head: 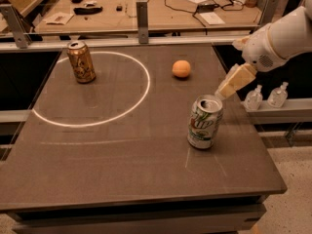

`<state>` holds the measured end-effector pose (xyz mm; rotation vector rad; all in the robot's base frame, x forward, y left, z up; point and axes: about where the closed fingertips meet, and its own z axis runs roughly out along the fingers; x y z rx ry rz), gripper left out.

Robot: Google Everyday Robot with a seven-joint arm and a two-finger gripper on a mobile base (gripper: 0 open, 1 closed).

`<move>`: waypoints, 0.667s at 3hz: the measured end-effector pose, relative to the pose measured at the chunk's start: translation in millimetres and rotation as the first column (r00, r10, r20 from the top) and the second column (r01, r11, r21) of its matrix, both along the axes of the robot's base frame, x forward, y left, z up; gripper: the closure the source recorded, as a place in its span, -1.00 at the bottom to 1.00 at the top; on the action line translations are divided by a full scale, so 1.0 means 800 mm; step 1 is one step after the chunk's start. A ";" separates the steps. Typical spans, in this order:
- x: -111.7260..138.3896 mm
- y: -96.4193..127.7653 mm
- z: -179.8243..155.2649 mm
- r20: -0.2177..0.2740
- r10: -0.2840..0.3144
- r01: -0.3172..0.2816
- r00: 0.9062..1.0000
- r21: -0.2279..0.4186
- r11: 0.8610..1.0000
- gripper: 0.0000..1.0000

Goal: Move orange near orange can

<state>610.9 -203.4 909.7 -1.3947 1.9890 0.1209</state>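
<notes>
The orange [181, 68] is a small round fruit on the dark table, right of middle toward the back. The orange can [81, 62] stands upright at the back left, just inside a white ring marked on the tabletop. My gripper [230, 85] hangs from the white arm at the right, above the table's right side. It is to the right of the orange and nearer the front, just behind and right of the top of the 7UP can. It holds nothing that I can see.
A white-and-green 7UP can [204, 121] stands upright right of middle, in front of and left of the gripper. Two small clear bottles [265, 97] sit on a ledge off the table's right edge. A metal rail [142, 18] and a cluttered wooden bench lie behind the table.
</notes>
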 end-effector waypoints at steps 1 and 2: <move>0.017 0.005 -0.011 0.015 -0.037 0.037 0.999 0.057 0.998 -1.00; 0.036 0.007 -0.029 0.002 -0.052 0.051 0.999 0.178 0.983 -1.00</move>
